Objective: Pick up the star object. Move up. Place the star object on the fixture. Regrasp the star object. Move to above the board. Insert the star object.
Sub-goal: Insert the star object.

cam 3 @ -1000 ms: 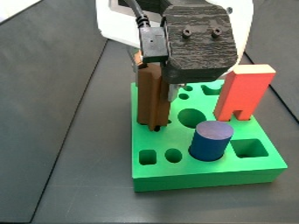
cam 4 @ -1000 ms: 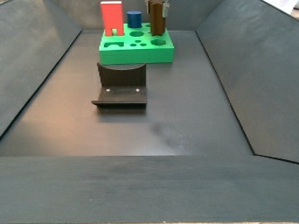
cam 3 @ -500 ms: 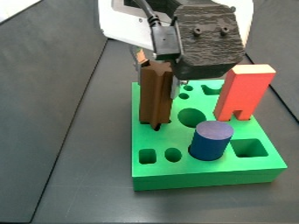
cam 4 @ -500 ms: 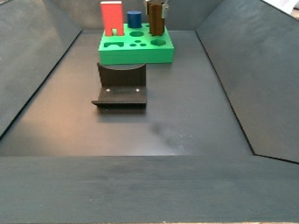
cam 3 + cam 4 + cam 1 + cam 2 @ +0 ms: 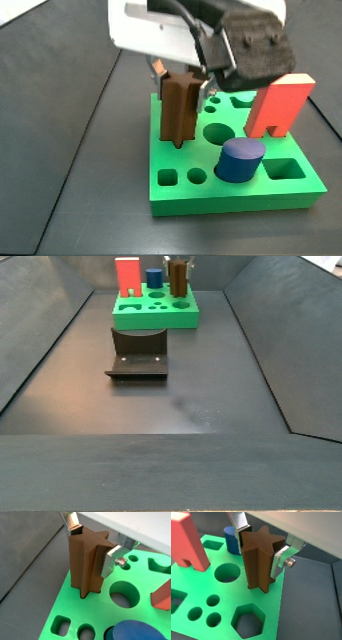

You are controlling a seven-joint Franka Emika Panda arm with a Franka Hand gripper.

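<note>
Standing upright in the bright green slotted board [image 5: 198, 594], brown ridged star-section prism [image 5: 259, 559] sits between the claw [image 5: 261, 539] plates, contact unclear.

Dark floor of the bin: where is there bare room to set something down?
Free: the wide floor in front of the dark L-shaped fixture, and strips beside it. Crowded: the bright green board at the far end, holding the red arch block, blue cylinder, brown star prism and pincer.
</note>
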